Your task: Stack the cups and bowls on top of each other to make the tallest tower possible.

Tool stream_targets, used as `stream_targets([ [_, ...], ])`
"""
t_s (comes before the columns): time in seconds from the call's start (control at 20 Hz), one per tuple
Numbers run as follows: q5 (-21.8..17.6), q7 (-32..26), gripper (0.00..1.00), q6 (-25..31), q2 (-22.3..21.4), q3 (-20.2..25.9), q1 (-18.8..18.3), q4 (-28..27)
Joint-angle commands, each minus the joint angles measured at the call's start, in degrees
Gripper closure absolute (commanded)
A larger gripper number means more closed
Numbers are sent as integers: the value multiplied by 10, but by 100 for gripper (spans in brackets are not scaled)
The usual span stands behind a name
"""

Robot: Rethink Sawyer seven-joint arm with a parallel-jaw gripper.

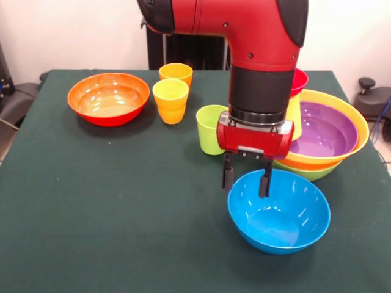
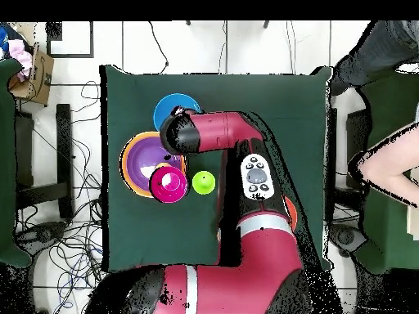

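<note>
An orange bowl (image 1: 109, 97) sits at left, then two yellow-orange cups (image 1: 171, 101) and a lime green cup (image 1: 211, 129). The gripper (image 1: 246, 177), fingers spread and empty, straddles the blue bowl's (image 1: 279, 212) far rim. At right stands the tower (image 1: 327, 134), purple bowl nested uppermost.

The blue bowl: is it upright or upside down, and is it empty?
Upright and empty. The blue bowl shows its open mouth and bare inside; the gripper hangs open over its rim.
</note>
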Motion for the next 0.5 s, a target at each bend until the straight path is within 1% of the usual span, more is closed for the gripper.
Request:
stream_targets([
  [0.05,-5,-6,0,23,26,21,-5,-22],
  [0.5,-8,-13,0,22,21,21,-13,-14],
])
